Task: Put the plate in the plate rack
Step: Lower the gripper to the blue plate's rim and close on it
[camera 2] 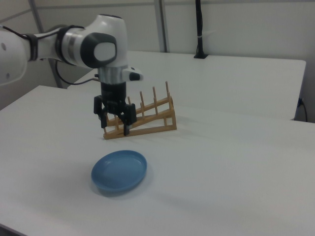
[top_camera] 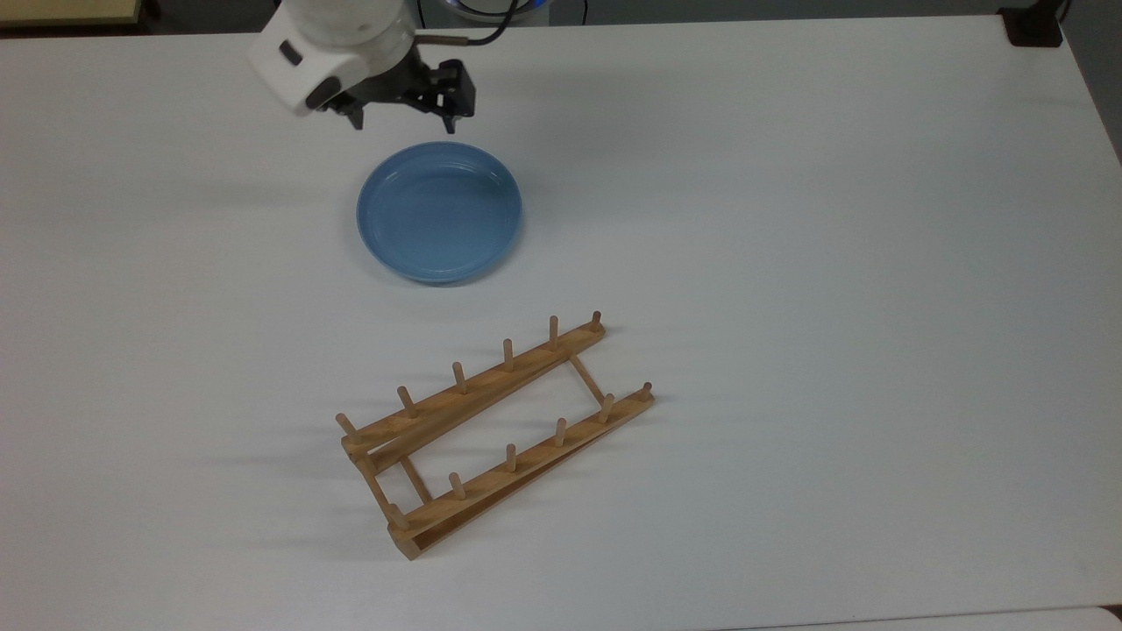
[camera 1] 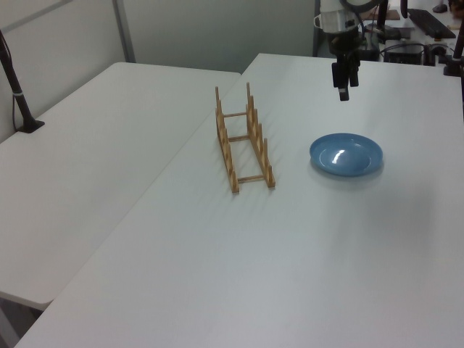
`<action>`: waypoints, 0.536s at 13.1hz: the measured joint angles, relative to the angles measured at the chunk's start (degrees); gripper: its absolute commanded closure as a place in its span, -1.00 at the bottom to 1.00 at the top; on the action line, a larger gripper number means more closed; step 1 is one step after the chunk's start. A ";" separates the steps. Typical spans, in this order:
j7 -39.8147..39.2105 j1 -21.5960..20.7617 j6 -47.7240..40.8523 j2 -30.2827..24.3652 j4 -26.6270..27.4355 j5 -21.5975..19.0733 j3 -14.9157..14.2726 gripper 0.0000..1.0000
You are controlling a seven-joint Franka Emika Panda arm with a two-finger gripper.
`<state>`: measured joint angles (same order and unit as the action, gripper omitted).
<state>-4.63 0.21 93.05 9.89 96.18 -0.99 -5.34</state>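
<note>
The plate (top_camera: 438, 213) lies flat on the desk (top_camera: 789, 263) — just below the end effector (top_camera: 404, 119) in the top view — whose fingers are spread, empty.

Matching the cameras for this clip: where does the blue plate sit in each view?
Top view: plate left of centre, above the plate rack.
Left view: plate right of the rack.
Right view: plate lower left, before the rack.
Shared landmark: the gripper hovering near it.

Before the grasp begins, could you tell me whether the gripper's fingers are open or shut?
Open. In the right view the gripper shows two fingers spread apart above the plate, holding nothing.
</note>
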 measured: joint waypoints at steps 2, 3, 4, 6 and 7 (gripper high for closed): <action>-4.35 1.79 0.02 1.82 -0.05 -0.14 -0.04 -1.00; -8.00 2.70 0.02 2.94 -0.02 -0.16 -0.08 -0.96; -11.70 4.22 0.03 4.50 0.00 -0.64 -0.12 -0.90; -15.81 6.97 0.06 8.53 -0.03 -3.91 -0.33 -0.86; -16.43 7.11 0.13 10.44 -0.06 -5.42 -0.82 -0.72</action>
<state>-21.06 7.32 93.18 20.33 96.12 -6.41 -6.16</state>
